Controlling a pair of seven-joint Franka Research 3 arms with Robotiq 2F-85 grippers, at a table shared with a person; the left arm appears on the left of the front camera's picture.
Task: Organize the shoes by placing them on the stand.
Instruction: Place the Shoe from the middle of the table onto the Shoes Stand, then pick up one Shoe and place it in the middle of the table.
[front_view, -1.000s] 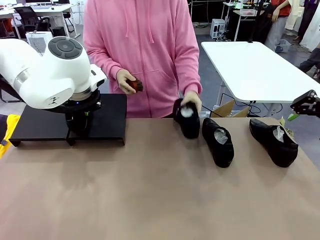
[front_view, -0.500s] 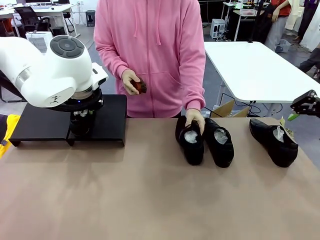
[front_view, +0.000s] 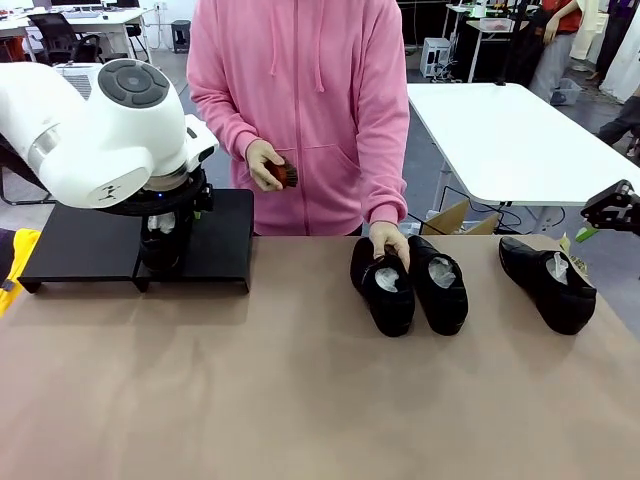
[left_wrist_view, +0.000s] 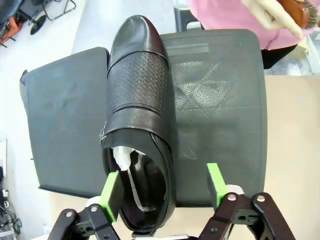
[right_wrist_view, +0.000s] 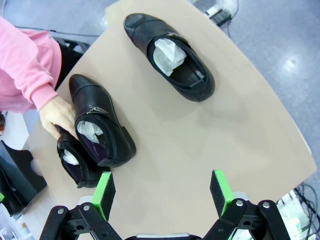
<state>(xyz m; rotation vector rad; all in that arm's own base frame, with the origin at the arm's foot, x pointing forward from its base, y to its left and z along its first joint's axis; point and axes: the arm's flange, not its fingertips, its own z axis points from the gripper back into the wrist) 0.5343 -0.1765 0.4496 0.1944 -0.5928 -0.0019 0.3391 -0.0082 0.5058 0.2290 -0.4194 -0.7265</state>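
Observation:
A glossy black shoe (left_wrist_view: 139, 115) lies on the matte-black stand (left_wrist_view: 220, 100), toe pointing away. My left gripper (left_wrist_view: 164, 189) stands open around its heel, the right pad (left_wrist_view: 216, 184) well apart from the leather. In the front view, my left gripper (front_view: 163, 240) hangs over the stand (front_view: 80, 245). Three more shoes lie on the brown table: one (front_view: 385, 288) under the person's hand (front_view: 387, 243), one (front_view: 438, 285) right beside it, one (front_view: 548, 283) farther right. My right gripper (right_wrist_view: 162, 192) is open and empty above the table; these shoes (right_wrist_view: 170, 55) (right_wrist_view: 102, 120) (right_wrist_view: 75, 160) lie below it.
The person in a pink hoodie stands at the far edge, holding a small brown brush (front_view: 280, 174) in the other hand. My right gripper (front_view: 598, 222) hovers at the far right edge. A white table (front_view: 500, 130) stands behind.
My left gripper has opened and let go of the shoe on the stand. The person has laid the held shoe flat beside the middle one.

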